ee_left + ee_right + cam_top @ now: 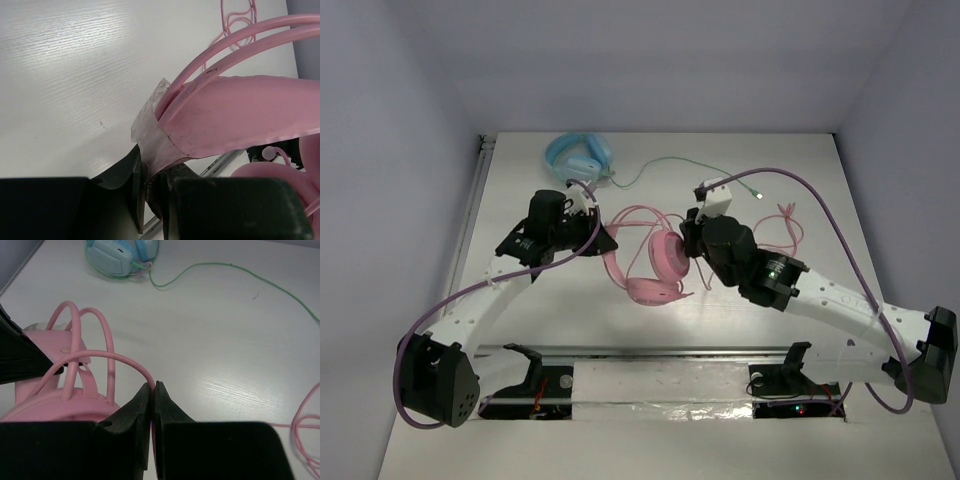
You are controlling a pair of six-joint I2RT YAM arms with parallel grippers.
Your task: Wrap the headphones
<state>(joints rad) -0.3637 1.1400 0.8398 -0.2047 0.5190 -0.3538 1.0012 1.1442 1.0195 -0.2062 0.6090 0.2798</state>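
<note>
The pink headphones [655,268] are held up over the middle of the table, one earcup [55,407] facing sideways. My left gripper [154,166] is shut on the end of the wide pink headband strap [240,110], just below the two thin headband wires [235,42]. In the top view this gripper [602,238] is at the headphones' left side. My right gripper [153,387] is shut on the thin pink cable [100,356], which arcs up from the earcup into the jaws. It sits at the headphones' right side [688,236]. More of the cable lies in loose loops [785,225] on the right.
Light blue headphones [578,155] lie at the back left, and their green cable [670,168] trails right across the table. Walls close in the back and both sides. A metal rail [660,350] runs along the near edge between the arm bases.
</note>
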